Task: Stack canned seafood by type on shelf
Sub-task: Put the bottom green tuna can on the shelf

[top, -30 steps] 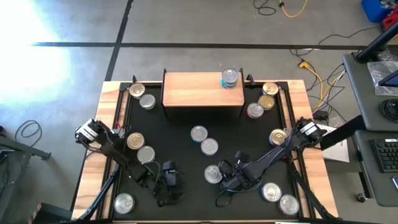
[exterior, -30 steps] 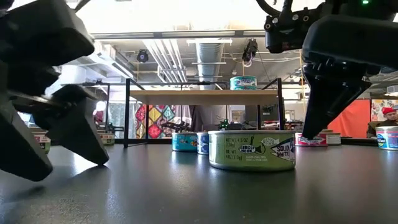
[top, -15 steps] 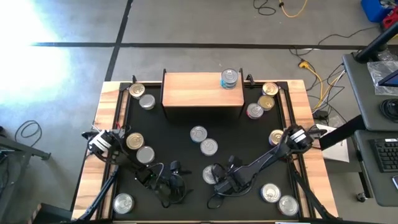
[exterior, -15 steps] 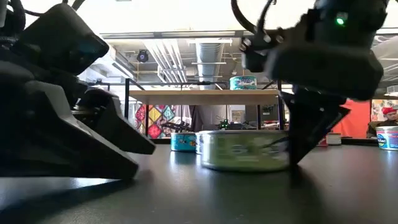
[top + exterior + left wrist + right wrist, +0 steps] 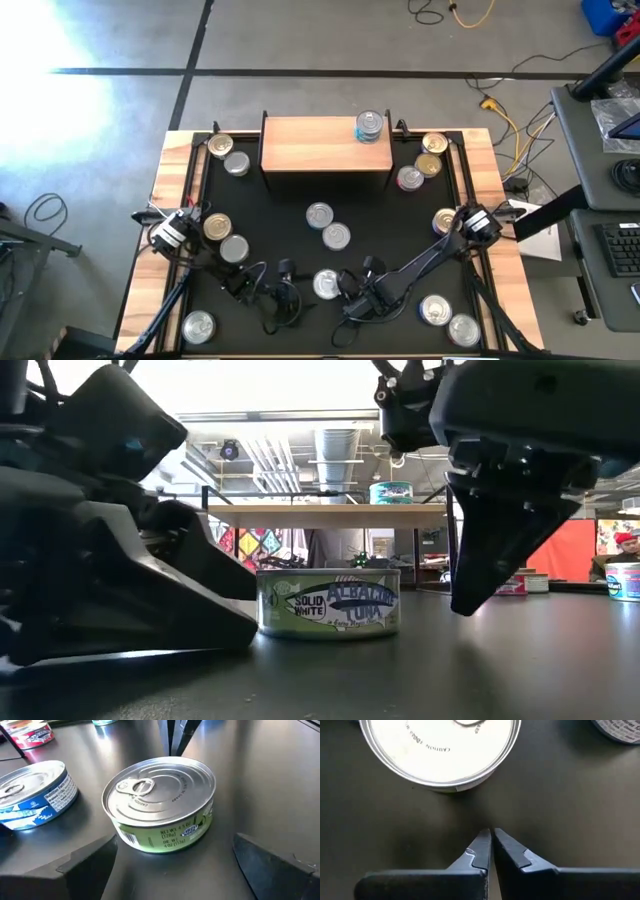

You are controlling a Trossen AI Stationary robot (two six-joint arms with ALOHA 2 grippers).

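A green-labelled tuna can (image 5: 325, 284) with a silver lid stands flat on the black table top near the front. My left gripper (image 5: 288, 292) lies low at its left, open. Its fingers (image 5: 85, 867) reach toward the can's two sides without touching it. My right gripper (image 5: 491, 836) is shut and points steeply down just right of the can (image 5: 440, 750), with a small gap between them. The wooden shelf (image 5: 325, 145) stands at the far edge and carries a can (image 5: 369, 125) near its right end.
Loose cans lie around the table: two at the centre (image 5: 320, 214), two on the left (image 5: 217, 227), some in the far corners (image 5: 219, 146) (image 5: 428, 163), and some near the front corners (image 5: 200, 325) (image 5: 436, 310). A blue-labelled can (image 5: 35, 795) stands close to the green one.
My right gripper, shut, has moved toward the table's left and pushed the green can that way. The can has slid and turned about, so it shows another part of its label. My left gripper has sunk to the table and tipped toward level, still open.
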